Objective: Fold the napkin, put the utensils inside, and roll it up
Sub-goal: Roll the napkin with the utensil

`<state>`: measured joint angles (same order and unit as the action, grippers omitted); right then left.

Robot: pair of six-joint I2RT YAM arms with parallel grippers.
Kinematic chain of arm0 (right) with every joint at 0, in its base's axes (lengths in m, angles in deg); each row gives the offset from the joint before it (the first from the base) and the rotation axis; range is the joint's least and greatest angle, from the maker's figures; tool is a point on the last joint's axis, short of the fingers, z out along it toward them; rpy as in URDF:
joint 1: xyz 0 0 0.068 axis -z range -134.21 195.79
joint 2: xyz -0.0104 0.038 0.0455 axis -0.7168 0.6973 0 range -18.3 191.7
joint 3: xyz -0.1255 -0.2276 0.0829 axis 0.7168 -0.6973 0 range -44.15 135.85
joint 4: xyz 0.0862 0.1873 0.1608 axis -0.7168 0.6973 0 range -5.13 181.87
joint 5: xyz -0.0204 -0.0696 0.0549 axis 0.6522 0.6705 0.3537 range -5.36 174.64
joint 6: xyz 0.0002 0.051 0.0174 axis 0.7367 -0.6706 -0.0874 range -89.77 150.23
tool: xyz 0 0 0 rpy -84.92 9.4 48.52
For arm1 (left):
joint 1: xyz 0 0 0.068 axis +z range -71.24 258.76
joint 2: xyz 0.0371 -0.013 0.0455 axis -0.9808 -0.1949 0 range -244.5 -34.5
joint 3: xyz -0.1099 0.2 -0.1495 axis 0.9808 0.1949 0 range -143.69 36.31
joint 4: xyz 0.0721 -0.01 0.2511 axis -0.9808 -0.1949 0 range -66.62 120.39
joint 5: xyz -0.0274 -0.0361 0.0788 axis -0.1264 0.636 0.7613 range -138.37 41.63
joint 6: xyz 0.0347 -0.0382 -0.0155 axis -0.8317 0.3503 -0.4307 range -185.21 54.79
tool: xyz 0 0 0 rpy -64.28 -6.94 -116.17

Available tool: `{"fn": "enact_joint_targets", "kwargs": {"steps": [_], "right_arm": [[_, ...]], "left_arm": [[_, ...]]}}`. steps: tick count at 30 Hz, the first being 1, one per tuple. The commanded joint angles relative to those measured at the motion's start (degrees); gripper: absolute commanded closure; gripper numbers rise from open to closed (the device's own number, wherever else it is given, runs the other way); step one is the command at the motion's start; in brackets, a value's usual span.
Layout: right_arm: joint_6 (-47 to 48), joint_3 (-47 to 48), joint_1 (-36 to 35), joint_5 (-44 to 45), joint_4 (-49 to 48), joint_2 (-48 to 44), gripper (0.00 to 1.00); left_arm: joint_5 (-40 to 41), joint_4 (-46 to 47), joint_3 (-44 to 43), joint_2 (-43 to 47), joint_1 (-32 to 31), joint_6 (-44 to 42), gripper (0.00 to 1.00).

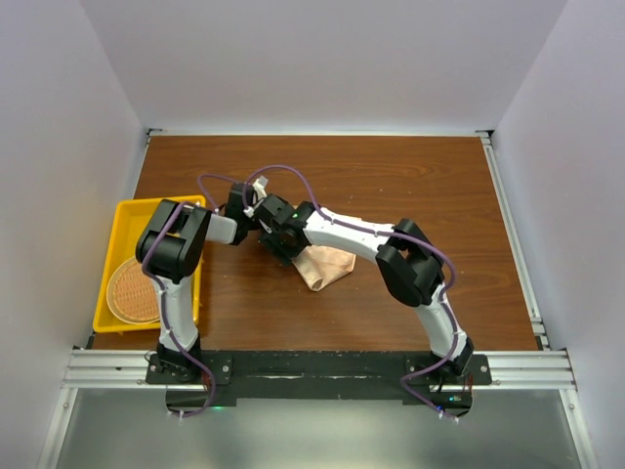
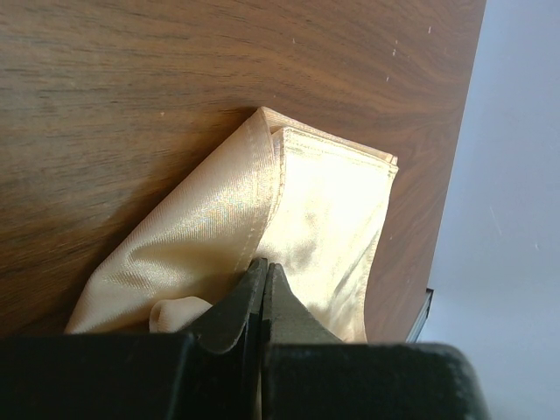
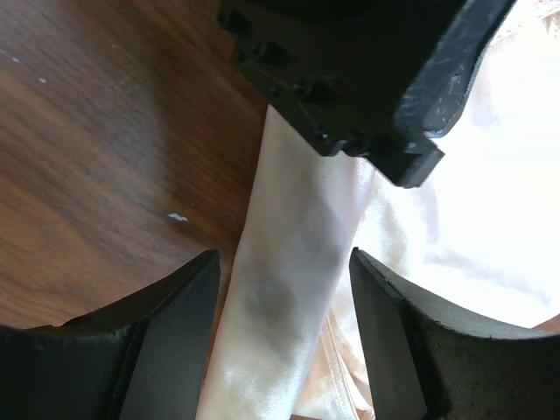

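Note:
The peach napkin (image 1: 327,266) lies folded and partly rolled on the wooden table, just right of where both grippers meet. In the left wrist view the napkin (image 2: 297,201) shows stitched, layered edges, and my left gripper (image 2: 265,266) is shut with its tips down on the cloth. My right gripper (image 3: 282,262) is open and straddles a rolled ridge of the napkin (image 3: 297,289), with a gap on each side. The black body of the left gripper (image 3: 367,79) hangs just beyond it. The utensils are hidden. From above, the left gripper (image 1: 262,217) and right gripper (image 1: 281,246) are close together.
A yellow tray (image 1: 122,220) stands at the table's left edge, holding a round woven mat (image 1: 132,288). White walls enclose the table on three sides. The left arm's elbow hangs over the tray.

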<state>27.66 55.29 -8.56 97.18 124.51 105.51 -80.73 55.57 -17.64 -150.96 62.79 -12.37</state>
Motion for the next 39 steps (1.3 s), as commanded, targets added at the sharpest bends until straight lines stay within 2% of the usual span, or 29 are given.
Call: {"fn": "enact_joint_targets", "kwargs": {"steps": [1,8,11,13,16,17,19,20,22,23,24,26,30,34,35,36,39], "right_arm": [[-0.24,2.78,-0.67,-0.05,-0.61,0.55,0.35],[-1.65,-3.62,-0.41,0.47,-4.83,1.17,0.34],[-2.53,-5.39,-0.06,0.65,-6.41,2.05,0.38],[-3.14,-7.32,0.56,1.00,-7.99,2.84,0.45],[-3.49,-8.47,1.43,-1.01,-8.52,3.37,0.65],[-4.45,-8.82,2.39,-2.50,-8.52,3.28,0.79],[-6.64,-10.49,4.76,-8.38,-9.48,2.67,0.88],[-7.44,-11.80,5.73,-14.32,-10.10,2.40,0.95],[-9.46,-13.21,8.28,-21.55,-12.37,1.97,0.99],[-10.17,-14.87,9.08,-24.81,-13.61,1.79,1.00],[-10.96,-15.67,9.95,-32.15,-15.80,1.70,1.00],[-12.02,-17.08,11.63,-37.82,-17.66,1.96,1.00],[-13.95,-18.93,14.09,-51.25,-23.44,2.49,1.00],[-21.39,-22.87,17.68,-61.54,-33.11,2.84,1.00],[-22.73,-23.49,18.04,-62.97,-34.96,2.93,1.00],[-24.05,-24.02,18.57,-64.03,-37.94,3.02,1.00],[-29.58,-25.87,19.98,-67.11,-43.30,3.37,1.00]], "left_arm": [[6.61,-9.63,0.96,-4.38,0.50,-4.85,1.00],[5.64,-8.76,1.31,-4.65,0.94,-4.15,1.00],[5.03,-8.75,1.13,-4.82,1.20,-4.15,1.00],[4.24,-8.58,1.22,-5.00,1.55,-4.15,1.00],[2.75,-10.24,-0.09,-5.70,1.73,-5.55,1.00],[2.22,-10.77,-0.88,-5.44,1.82,-6.69,1.00],[1.95,-12.26,-1.41,-3.69,1.99,-8.09,1.00],[2.04,-13.75,-1.68,-1.25,2.08,-8.54,0.97],[2.65,-16.65,-3.43,1.58,2.69,-10.03,0.80],[2.83,-18.84,-3.96,4.55,3.30,-10.38,0.67],[3.26,-19.73,-4.23,6.32,3.57,-10.65,0.61],[4.93,-22.72,-5.02,11.42,4.27,-11.61,0.52],[6.78,-27.29,-4.24,18.72,4.72,-12.32,0.47],[6.52,-26.16,2.95,26.01,5.07,-9.26,0.40],[5.48,-26.07,4.20,26.81,5.16,-8.90,0.19],[5.20,-26.07,5.25,27.34,5.16,-8.72,0.17],[2.92,-22.30,9.47,29.27,5.33,-6.00,0.19]]}}
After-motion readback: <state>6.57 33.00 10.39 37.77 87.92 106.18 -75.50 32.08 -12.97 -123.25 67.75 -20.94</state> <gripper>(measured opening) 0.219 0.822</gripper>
